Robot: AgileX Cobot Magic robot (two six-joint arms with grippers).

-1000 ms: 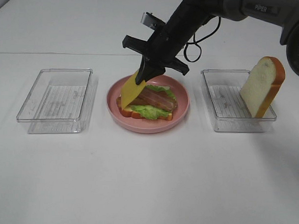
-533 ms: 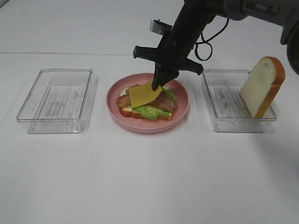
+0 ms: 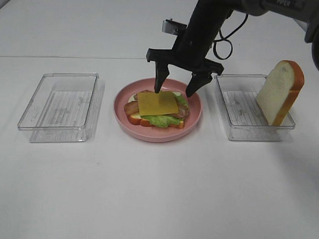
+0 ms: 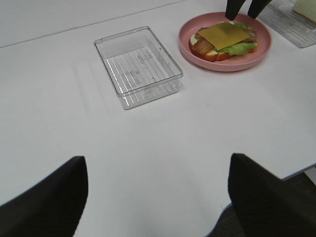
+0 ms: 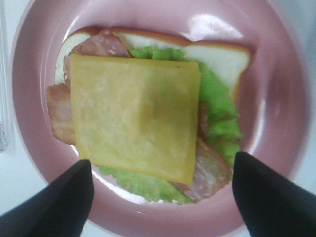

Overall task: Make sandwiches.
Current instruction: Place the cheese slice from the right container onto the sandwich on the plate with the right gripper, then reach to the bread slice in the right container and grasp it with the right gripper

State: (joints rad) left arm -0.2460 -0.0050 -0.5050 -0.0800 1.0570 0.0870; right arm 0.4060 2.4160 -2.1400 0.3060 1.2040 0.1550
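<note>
On the pink plate (image 3: 192, 118) lies an open sandwich: a bread slice (image 5: 217, 55), green lettuce (image 5: 219, 111), bacon (image 5: 59, 111) and a yellow cheese slice (image 3: 157, 104) flat on top. It also shows in the left wrist view (image 4: 224, 35) and fills the right wrist view (image 5: 133, 116). My right gripper (image 3: 175, 89) hangs open and empty just above the far rim of the plate, its fingers (image 5: 59, 195) astride the stack. A second bread slice (image 3: 280, 92) leans upright in the right clear tray (image 3: 238, 127). My left gripper (image 4: 155, 197) is open over bare table, far from the plate.
An empty clear tray (image 3: 63, 106) stands left of the plate, and shows in the left wrist view (image 4: 138, 66). The white table's near edge (image 4: 296, 170) shows in the left wrist view.
My right gripper carried the cheese slice over the stack, opened and let it go. The cheese now lies flat on the bacon. The gripper has moved slightly sideways.
</note>
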